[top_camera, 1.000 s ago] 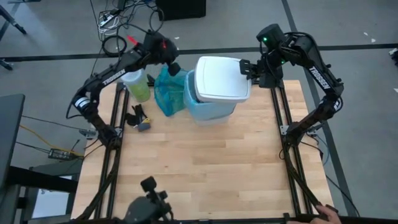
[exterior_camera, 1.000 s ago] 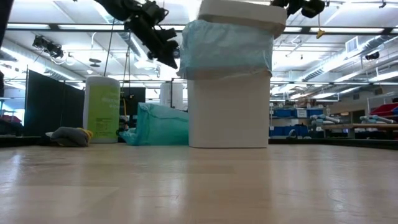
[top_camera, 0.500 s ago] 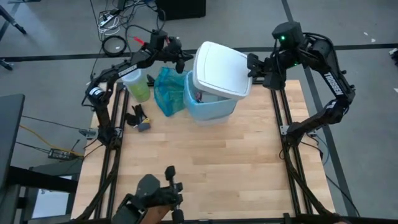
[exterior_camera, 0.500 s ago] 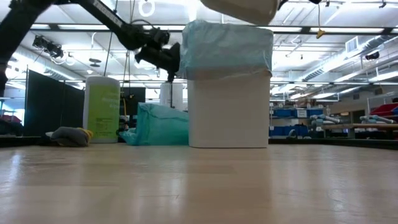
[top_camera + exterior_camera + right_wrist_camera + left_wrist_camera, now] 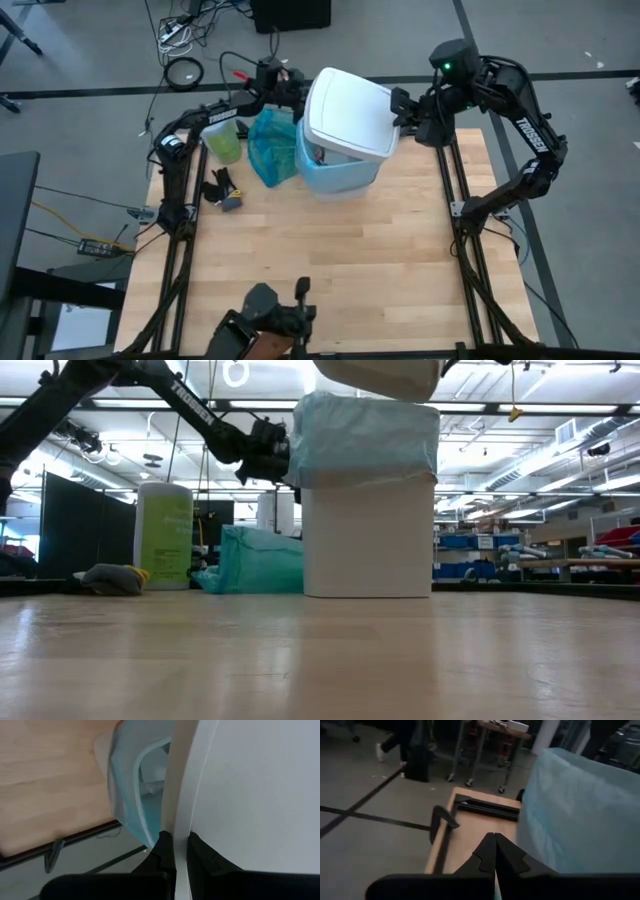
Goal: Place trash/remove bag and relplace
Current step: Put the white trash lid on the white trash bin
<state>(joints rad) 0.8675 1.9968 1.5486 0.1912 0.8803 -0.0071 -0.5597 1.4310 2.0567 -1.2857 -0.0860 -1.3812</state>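
Observation:
A white bin [image 5: 368, 535] stands at the table's far middle. The sky-blue bag [image 5: 365, 438] lines it and is folded out over its rim. Trash scraps [image 5: 320, 155] show inside the opening. The white lid [image 5: 348, 112] hangs over the bin, with my right gripper [image 5: 398, 108] shut on it from the right. My left gripper [image 5: 297, 92] is shut and lies level at the bin's far left side. In the left wrist view a narrow gap shows between its fingertips [image 5: 494, 840] and the bag's wall [image 5: 580, 815]. My right gripper pinches the lid's thin rim wall [image 5: 176, 827] between its two fingers, one on the lid's outer side and one underneath. It comes from the table's right, slanting down. The lid is lifted clear of the bin [image 5: 380, 375] and sits slightly tilted.
A teal-green plastic bag [image 5: 270, 145] and a green canister [image 5: 225, 140] stand left of the bin. A dark and yellow bundle [image 5: 222, 190] lies nearer the left edge. A dark device [image 5: 268, 318] sits at the near edge. Bare wood stretches in front of the bin.
My left gripper has come down toward the bin's far left side and tipped from pointing down to level. My right gripper has raised the lid, which rested tilted on the bag's rim and now hangs clear above it.

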